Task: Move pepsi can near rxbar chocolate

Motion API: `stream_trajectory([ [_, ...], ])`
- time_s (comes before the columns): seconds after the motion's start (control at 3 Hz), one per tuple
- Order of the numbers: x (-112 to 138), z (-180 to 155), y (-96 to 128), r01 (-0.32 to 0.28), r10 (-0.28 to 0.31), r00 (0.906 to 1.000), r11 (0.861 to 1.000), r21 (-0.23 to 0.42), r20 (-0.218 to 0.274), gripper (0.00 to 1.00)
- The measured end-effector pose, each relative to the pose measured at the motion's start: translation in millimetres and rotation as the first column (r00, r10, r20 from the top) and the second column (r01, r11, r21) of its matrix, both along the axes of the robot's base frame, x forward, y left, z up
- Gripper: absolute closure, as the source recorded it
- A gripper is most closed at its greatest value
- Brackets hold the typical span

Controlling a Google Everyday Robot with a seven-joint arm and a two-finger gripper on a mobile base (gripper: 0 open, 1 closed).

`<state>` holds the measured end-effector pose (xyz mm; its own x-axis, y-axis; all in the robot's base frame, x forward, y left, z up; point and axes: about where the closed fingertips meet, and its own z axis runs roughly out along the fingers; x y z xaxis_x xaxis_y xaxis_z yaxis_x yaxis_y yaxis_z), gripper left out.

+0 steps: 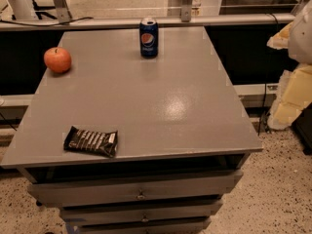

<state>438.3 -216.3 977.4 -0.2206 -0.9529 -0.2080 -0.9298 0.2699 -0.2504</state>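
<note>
The pepsi can [148, 37] is dark blue with a silver top and stands upright at the far middle of the grey table [161, 106]. The rxbar chocolate [91, 141] lies flat in its black wrapper with white lettering near the table's front left edge, far from the can. My gripper [291, 94] shows as a pale white and yellowish shape at the right edge of the camera view. It is beyond the table's right side, away from both things and holding nothing that I can see.
A red-orange apple [57, 60] sits at the table's far left edge. The table top rests on a cabinet with drawers [139, 193]. A rail and window frame [146, 22] run behind the table. Speckled floor [278, 189] lies to the right.
</note>
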Motion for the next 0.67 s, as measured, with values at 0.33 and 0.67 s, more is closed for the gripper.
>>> stream_trajectory([
  [0.33,0,0,0,0.0,0.0,1.0,1.0,0.0,0.0,0.0],
  [0.67,10,-2,2,-0.002,0.001,0.9998,0.999,0.051,0.021,0.0],
])
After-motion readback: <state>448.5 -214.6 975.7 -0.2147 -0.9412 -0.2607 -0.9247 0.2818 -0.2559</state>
